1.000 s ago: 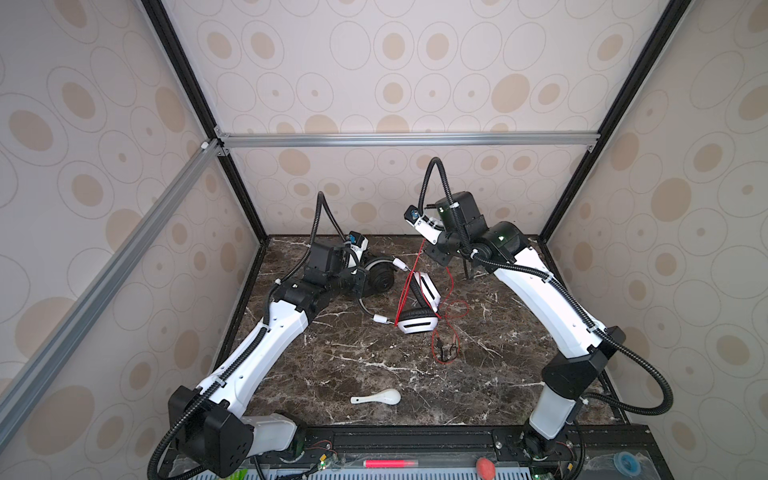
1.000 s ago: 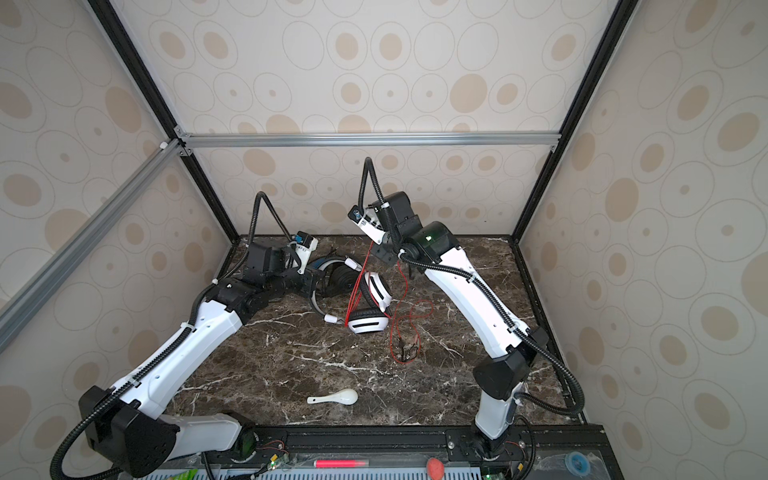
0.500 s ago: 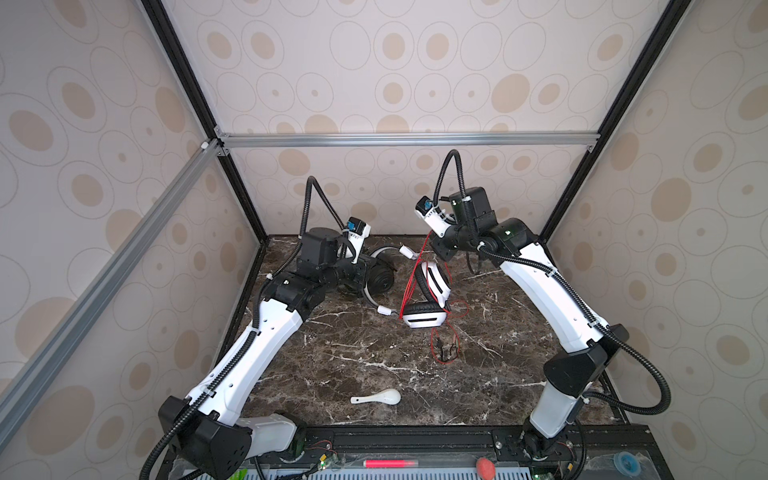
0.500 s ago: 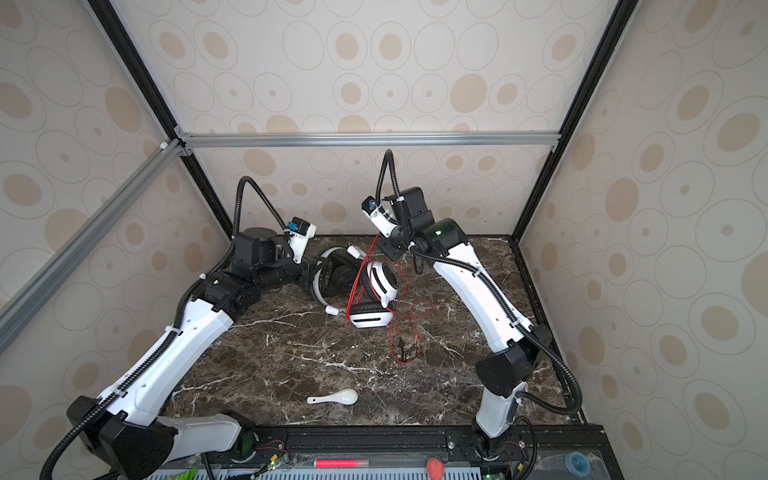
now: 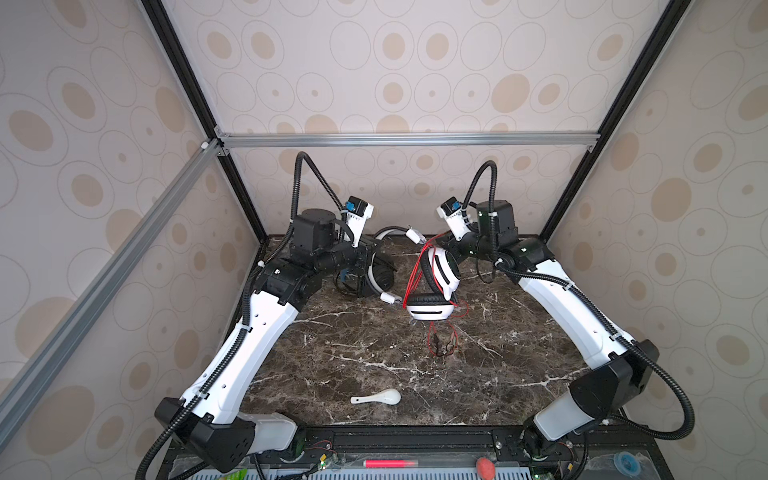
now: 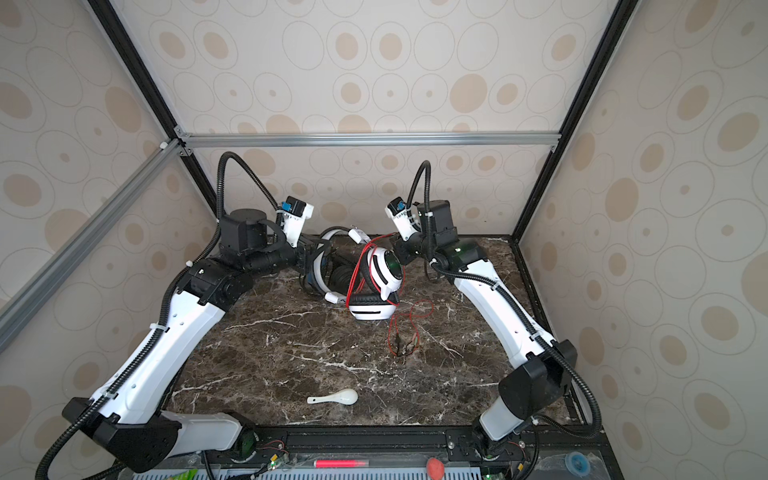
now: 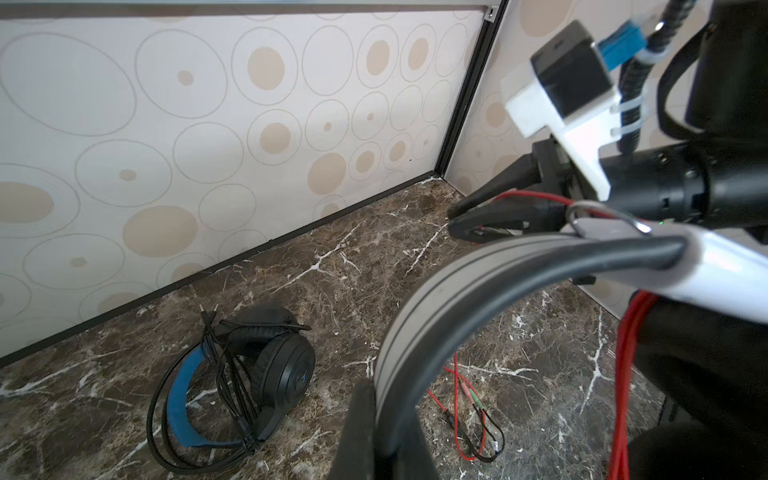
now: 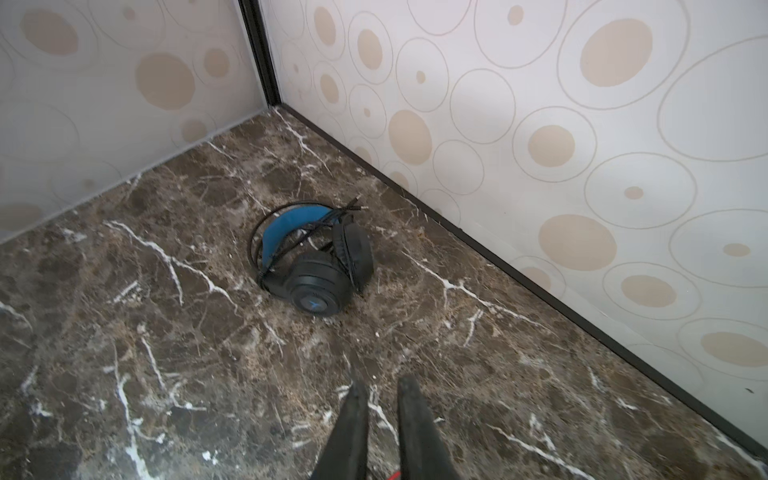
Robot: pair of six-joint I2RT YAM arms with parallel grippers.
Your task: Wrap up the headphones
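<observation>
We see the left hand (image 7: 386,415) clamped shut on the headband of the white over-ear headset with black earpads (image 5: 430,309), at the centre of both top views, its lower earcup held up above the dark marble worktop (image 5: 332,374). The right hand (image 8: 382,386), just right of the upper earcup, stands narrowly parted. The thin red cord (image 5: 442,345) runs by its fingers, and we cannot tell whether it touches them. The black headset with blue inner headband (image 8: 316,274) lies behind the left hand, near the back wall.
</observation>
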